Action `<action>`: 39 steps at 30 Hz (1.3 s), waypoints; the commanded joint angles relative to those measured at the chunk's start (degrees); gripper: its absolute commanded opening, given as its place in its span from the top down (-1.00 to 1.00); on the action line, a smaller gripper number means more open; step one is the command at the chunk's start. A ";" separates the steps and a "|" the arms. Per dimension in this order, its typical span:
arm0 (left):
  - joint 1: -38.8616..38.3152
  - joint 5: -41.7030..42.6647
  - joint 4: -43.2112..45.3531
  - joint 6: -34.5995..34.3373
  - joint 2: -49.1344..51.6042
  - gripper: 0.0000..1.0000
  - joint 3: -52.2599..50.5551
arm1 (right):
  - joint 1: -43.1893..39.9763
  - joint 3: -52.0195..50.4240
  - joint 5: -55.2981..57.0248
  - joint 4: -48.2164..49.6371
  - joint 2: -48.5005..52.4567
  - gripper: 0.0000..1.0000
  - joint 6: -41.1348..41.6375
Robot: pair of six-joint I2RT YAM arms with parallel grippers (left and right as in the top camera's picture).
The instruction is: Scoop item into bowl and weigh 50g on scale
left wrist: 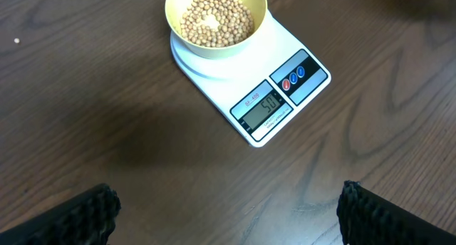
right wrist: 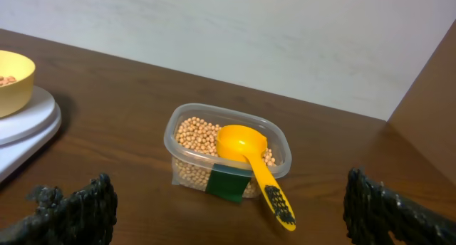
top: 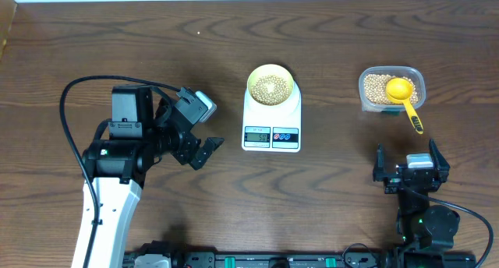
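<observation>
The display on the scale [top: 271, 135] appears to read close to 50, so the weighing is judged all but done. The platform is best left untouched and the figure allowed to settle. The left hand [top: 204, 150] and right hand [top: 410, 162] are spread and empty. The smooth pale-yellow bowl [top: 270, 86], holding small round matte beans [left wrist: 216, 21], is seated on the white scale at mid-desk, nearer the far edge. A glossy yellow scoop [right wrist: 242, 144] is laid in the clear tub [right wrist: 178, 142] toward the right edge.

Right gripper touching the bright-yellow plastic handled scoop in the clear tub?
Apart. Overhead view shows bare wooden table between the right gripper and the bright-yellow handled scoop; right wrist view shows both fingers short of it.
</observation>
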 commanded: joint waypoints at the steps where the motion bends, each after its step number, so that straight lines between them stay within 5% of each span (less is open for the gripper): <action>1: 0.17 1.03 -0.66 0.50 -1.90 -0.99 -0.13 | 0.42 -0.07 0.46 -0.33 -0.37 -0.99 0.55; 11: 0.09 0.57 0.00 0.28 -12.15 -0.99 -2.03 | 0.42 -0.07 0.46 -0.33 -0.37 -0.99 0.55; 20: 0.07 -12.09 28.11 -26.45 -27.69 -0.99 -22.01 | 0.42 -0.07 0.48 -0.33 -0.37 -0.99 0.55; 29: 0.07 -15.32 48.41 -26.77 -39.60 -0.99 -41.99 | 0.42 -0.07 0.46 -0.33 -0.37 -0.98 0.55; 39: 0.07 -20.09 50.90 -28.89 -50.58 -0.99 -50.29 | 0.42 -0.07 0.46 -0.33 -0.37 -0.99 0.55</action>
